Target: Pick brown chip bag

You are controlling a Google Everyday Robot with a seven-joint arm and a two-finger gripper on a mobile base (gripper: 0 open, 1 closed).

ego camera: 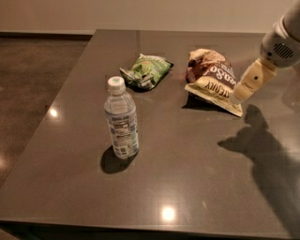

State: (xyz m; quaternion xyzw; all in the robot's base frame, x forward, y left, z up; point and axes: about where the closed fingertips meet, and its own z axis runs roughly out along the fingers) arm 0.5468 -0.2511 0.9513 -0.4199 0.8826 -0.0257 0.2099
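The gripper (237,97) comes in from the upper right edge of the camera view, a cream-coloured piece slanting down and to the left from a grey, rounded wrist housing (280,44) with a small vent grille. Whether it is open or closed cannot be told from this angle. Its tip sits right at the right-hand edge of the brown chip bag (210,77), near the bag's lower corner; whether it touches the foil cannot be told either. The arm's dark shadow (262,150) spreads over the tabletop below and to the right of the tip. The brown chip bag lies on the far right part of the dark grey table (187,173), crinkled, its dark brown part with white lettering towards the back and its cream band with dark text towards the front, tilted down to the right. To the left of it, a clear gap apart, lies a smaller green snack bag (147,70), also crumpled. Nearer the camera and further left, well apart from both bags, a clear plastic water bottle (121,121) stands upright with a white cap and a printed label. Two bright light reflections show on the glossy tabletop, one near the front edge (168,213). A brown speckled floor (33,70) runs along the table's left side, with a pale wall (140,14) behind.
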